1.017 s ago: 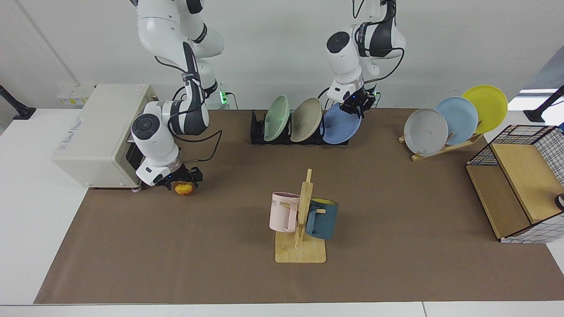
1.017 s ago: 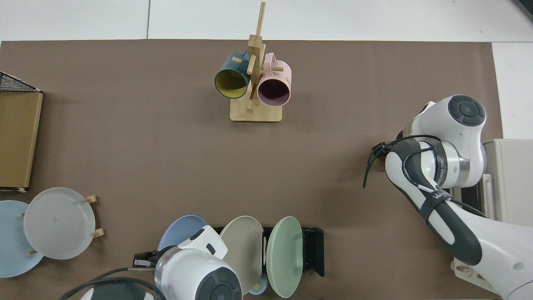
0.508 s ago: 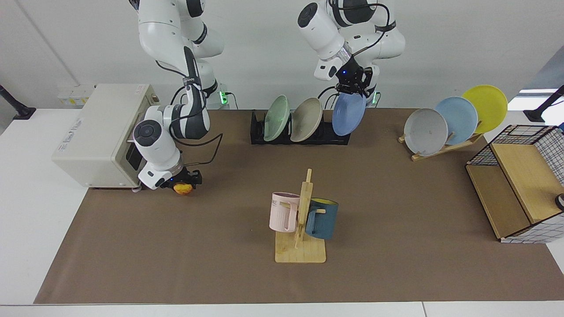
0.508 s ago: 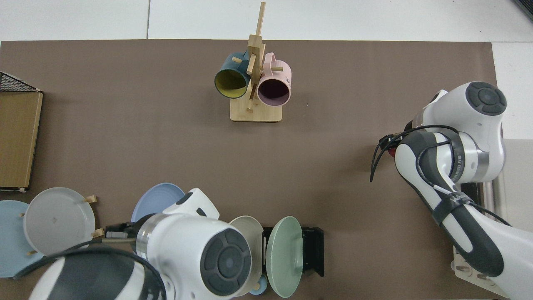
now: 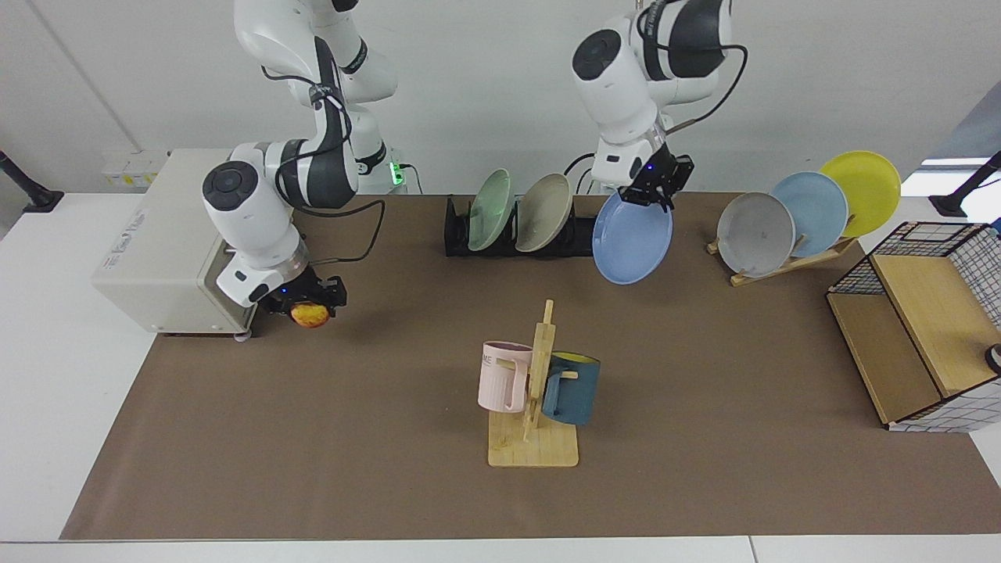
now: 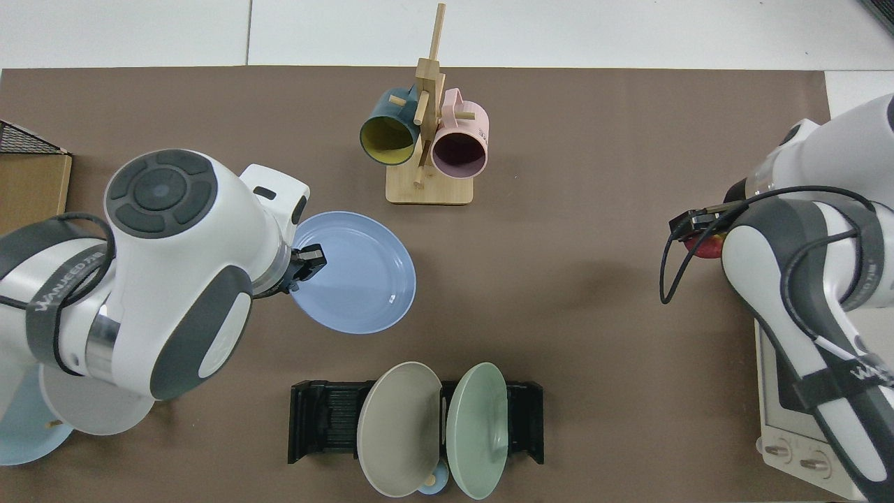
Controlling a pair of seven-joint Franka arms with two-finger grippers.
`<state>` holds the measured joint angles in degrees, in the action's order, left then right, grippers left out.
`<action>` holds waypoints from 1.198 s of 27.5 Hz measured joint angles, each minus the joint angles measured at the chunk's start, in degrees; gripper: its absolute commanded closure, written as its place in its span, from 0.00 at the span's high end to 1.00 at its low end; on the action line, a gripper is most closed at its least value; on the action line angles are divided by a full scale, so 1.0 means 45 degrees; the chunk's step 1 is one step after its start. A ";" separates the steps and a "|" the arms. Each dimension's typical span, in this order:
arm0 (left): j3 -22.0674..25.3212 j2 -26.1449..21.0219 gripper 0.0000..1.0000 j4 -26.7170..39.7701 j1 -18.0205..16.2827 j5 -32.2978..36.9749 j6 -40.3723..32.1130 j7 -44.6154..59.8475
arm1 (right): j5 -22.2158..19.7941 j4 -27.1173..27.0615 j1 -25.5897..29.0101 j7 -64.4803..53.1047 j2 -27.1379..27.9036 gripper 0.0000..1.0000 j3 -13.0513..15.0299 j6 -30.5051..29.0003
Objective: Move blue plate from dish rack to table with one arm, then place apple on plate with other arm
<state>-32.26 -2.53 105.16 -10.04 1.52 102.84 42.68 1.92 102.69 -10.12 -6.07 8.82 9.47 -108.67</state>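
Observation:
My left gripper [image 5: 655, 188] [image 6: 305, 264] is shut on the rim of the blue plate [image 5: 633, 238] [image 6: 356, 272], which hangs tilted in the air in front of the black dish rack [image 5: 458, 234] [image 6: 318, 423], clear of it. Over by the toaster oven, my right gripper [image 5: 309, 301] is shut on the apple [image 5: 310, 314] [image 6: 705, 246] and holds it a little above the brown mat of the table [image 5: 352, 438]. In the top view the right arm hides most of the apple.
A green plate [image 5: 491, 209] and a beige plate [image 5: 543, 212] stand in the rack. A wooden mug tree [image 5: 535, 407] with a pink and a dark blue mug stands mid-table. A wooden stand holds grey [image 5: 755, 234], pale blue and yellow plates. A wire basket [image 5: 923, 328] and toaster oven [image 5: 168, 242] flank the mat.
The left arm has lifted the blue plate out of the rack and carried it forward over the mat, tilting it flatter. The right arm has raised the apple off the mat.

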 measured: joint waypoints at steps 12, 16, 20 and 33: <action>-0.0068 -0.0130 0.00 0.3393 0.1002 -0.2307 0.5754 0.1172 | -0.0227 -0.0112 -0.0019 0.0034 -0.0798 0.00 -0.0070 0.0540; -0.0087 -0.0340 0.00 0.3893 0.1225 -0.2317 0.6321 0.1318 | -0.0239 -0.0095 -0.0032 0.0210 -0.0796 0.00 -0.0150 0.0545; -0.0086 -0.0437 0.00 0.4232 0.1392 -0.2319 0.6875 0.1319 | -0.0243 -0.0092 -0.0060 0.0263 -0.0797 0.00 -0.0187 0.0547; -0.0098 -0.0534 1.00 0.5128 0.1849 -0.2318 0.7891 0.0921 | -0.0247 -0.0085 -0.0448 0.0772 -0.0804 0.00 -0.0219 0.0574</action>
<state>-32.70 -4.94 128.24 -1.72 -8.90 138.35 46.83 0.81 102.31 -12.13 -2.59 5.20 8.48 -106.09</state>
